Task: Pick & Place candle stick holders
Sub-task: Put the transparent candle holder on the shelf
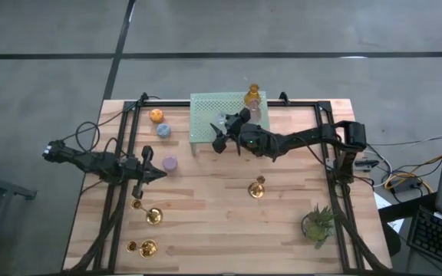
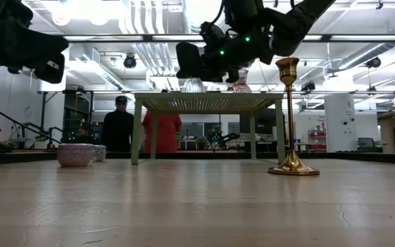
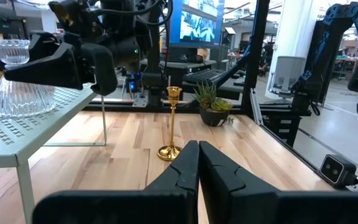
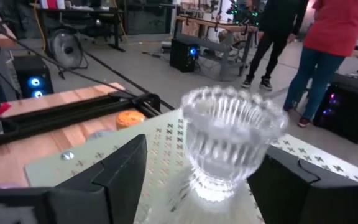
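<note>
Both right pincer [image 4: 197, 174] fingers [image 4: 120, 168] astride clear cup [image 4: 229, 140] on rack [image 1: 209, 115]

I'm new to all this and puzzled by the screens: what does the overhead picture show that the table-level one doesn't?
Only the overhead view shows the potted plant, the orange cup, and two gold holders at the near-left corner. Only the table-level view shows people in the room behind. Both show the green rack, the clear cup on it with the right gripper around it, and the standing gold candlestick.
</note>
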